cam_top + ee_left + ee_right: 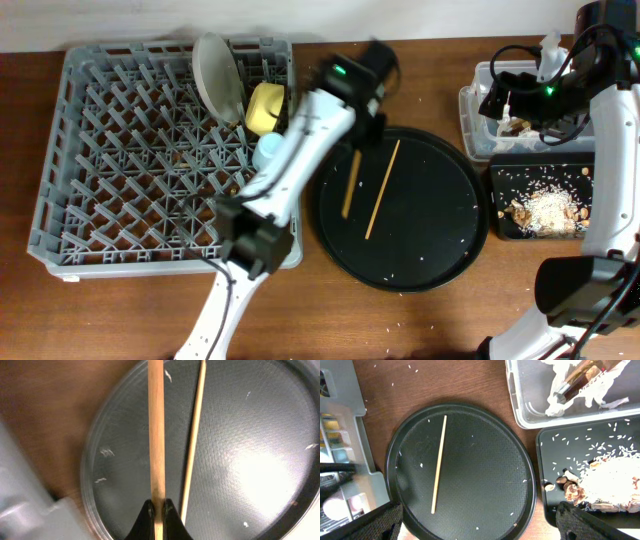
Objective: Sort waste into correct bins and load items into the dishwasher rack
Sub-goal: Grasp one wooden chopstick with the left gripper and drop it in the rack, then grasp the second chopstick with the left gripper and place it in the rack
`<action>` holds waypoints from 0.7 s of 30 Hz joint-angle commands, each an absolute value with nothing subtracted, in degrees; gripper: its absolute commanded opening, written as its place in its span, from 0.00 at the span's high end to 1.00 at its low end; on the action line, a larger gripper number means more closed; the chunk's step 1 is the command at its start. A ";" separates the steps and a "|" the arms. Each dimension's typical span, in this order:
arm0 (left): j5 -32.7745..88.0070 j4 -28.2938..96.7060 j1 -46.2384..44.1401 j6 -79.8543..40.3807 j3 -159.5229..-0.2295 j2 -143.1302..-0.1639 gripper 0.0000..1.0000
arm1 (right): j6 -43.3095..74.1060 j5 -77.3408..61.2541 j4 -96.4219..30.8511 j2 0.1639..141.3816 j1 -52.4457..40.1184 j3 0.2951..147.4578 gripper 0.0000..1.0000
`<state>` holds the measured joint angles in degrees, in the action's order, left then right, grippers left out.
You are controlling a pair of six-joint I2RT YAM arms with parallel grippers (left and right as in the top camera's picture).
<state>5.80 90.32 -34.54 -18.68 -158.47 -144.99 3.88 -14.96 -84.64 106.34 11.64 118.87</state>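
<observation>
Left hand (pixel 156 512) pinches one chopstick (pixel 156 435) over the round tray (pixel 250 460), where the second chopstick (pixel 195 435) lies; right hand (pixel 480 520) hangs spread. Inside the rack (pixel 120 150) stand plate (pixel 218 75), bowl (pixel 265 105) and blue cup (pixel 268 150); napkins (pixel 560 402) and wrapper (pixel 580 374) lie in the tub (pixel 520 405), scraps (pixel 610 477) in the black tray (pixel 570 440). Only the chopsticks seem left to load.

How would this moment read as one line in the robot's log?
left gripper: shut on first chopstick over round black tray | second chopstick: lying on tray | right gripper: open, empty

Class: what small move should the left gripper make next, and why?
Probably carry its chopstick over to the rack: the left gripper is shut on it above the round tray, while the second chopstick lies there.
</observation>
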 commanded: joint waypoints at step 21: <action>-4.54 76.34 -9.82 -10.57 -107.26 -120.84 0.34 | 3.62 -14.50 -84.66 106.21 11.66 119.04 0.02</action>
